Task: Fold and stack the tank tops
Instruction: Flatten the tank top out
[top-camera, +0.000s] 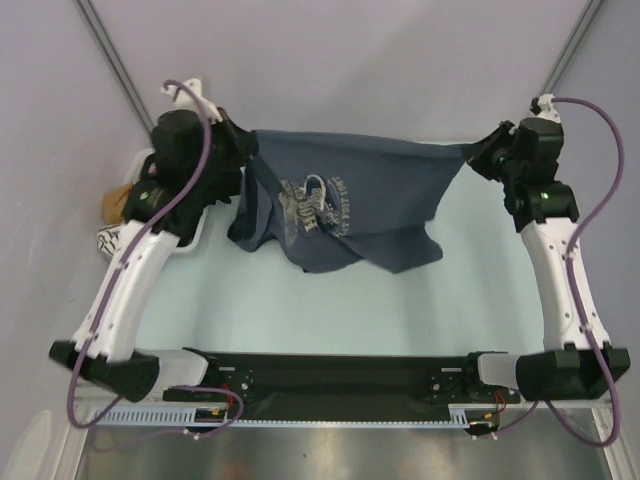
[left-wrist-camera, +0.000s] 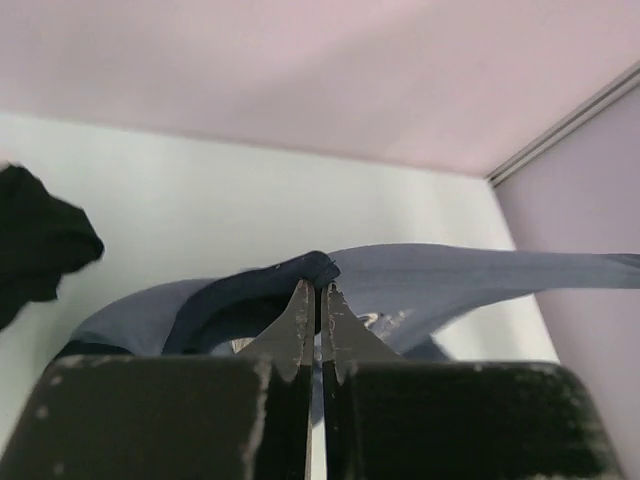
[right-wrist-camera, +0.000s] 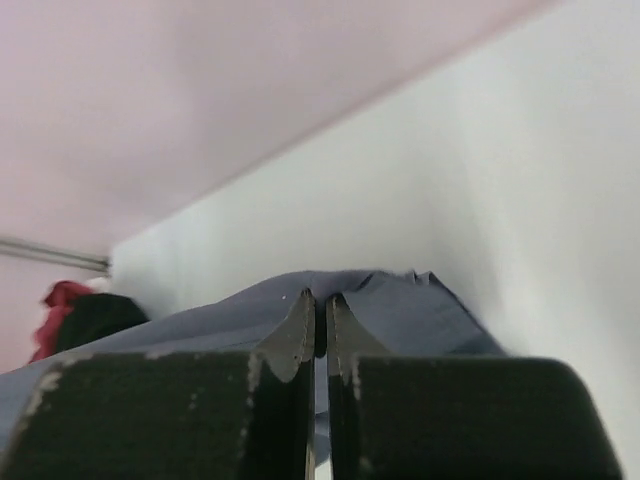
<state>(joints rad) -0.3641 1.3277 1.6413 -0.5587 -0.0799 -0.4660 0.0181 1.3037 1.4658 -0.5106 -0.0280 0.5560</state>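
Observation:
The slate blue-grey tank top (top-camera: 345, 205) with a pale chest print hangs stretched between both grippers at the far side of the table, its lower part sagging onto the table. My left gripper (top-camera: 243, 150) is shut on its dark-trimmed corner (left-wrist-camera: 318, 268). My right gripper (top-camera: 480, 155) is shut on the other corner (right-wrist-camera: 330, 285). The brick red tank top (right-wrist-camera: 62, 300) shows only as a small red patch at the far left of the right wrist view.
The pale table (top-camera: 330, 310) ends at a far wall. A white bin (top-camera: 190, 235) with a tan object (top-camera: 113, 203) stands at the left behind the left arm. A black rail (top-camera: 330, 385) joins the arm bases at the near edge.

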